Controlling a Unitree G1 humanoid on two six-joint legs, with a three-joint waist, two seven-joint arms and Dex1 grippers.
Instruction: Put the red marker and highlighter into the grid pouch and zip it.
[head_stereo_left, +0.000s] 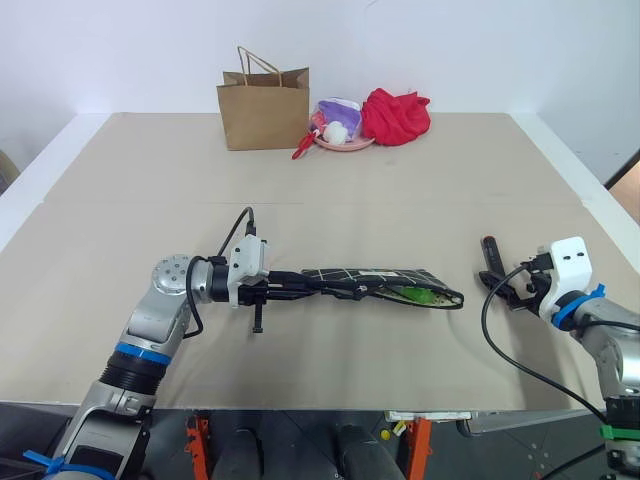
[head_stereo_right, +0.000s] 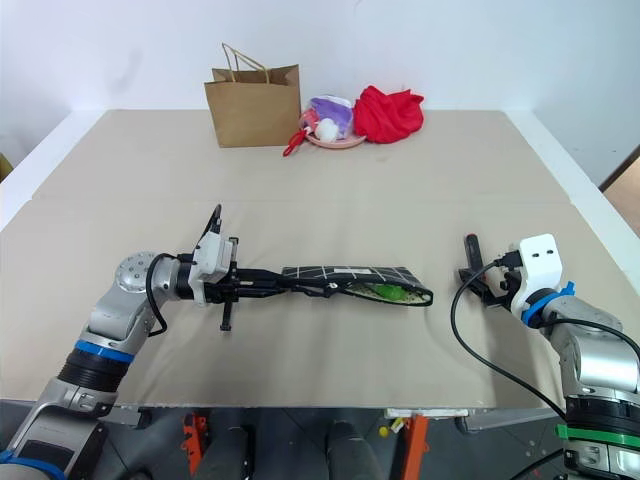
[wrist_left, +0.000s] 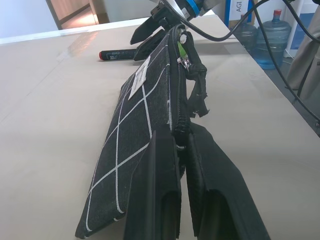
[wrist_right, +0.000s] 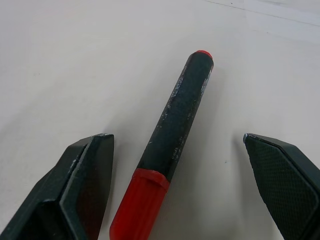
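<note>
Left gripper reaches level across the table toward the right, its two black fingers clamped together on the near end of the pouch, right at the zipper seam. To the left of that arm the tan tabletop lies bare out to its white left edge.

Running on rightward from the clamp, the pouch is held up on edge near the middle of the table, its white grid lines and small white label showing on its side. Its far end gapes, and the green highlighter shows inside that mouth (only a sliver of it can be seen). The zipper is not closed along the open end.

Behind, well apart at the back edge, stand a brown bag, then a pink dish with small items, then a red cloth. A wide stretch of bare table separates this row from the pouch.

Right of the pouch mouth is a gap of open surface, then the marker lying flat on the table, black body pointing away and red end nearest the wrist. Right gripper hovers over it with fingers spread wide, one on each side of the marker and neither touching it. Beyond this arm, bare table continues to the white right edge.
</note>
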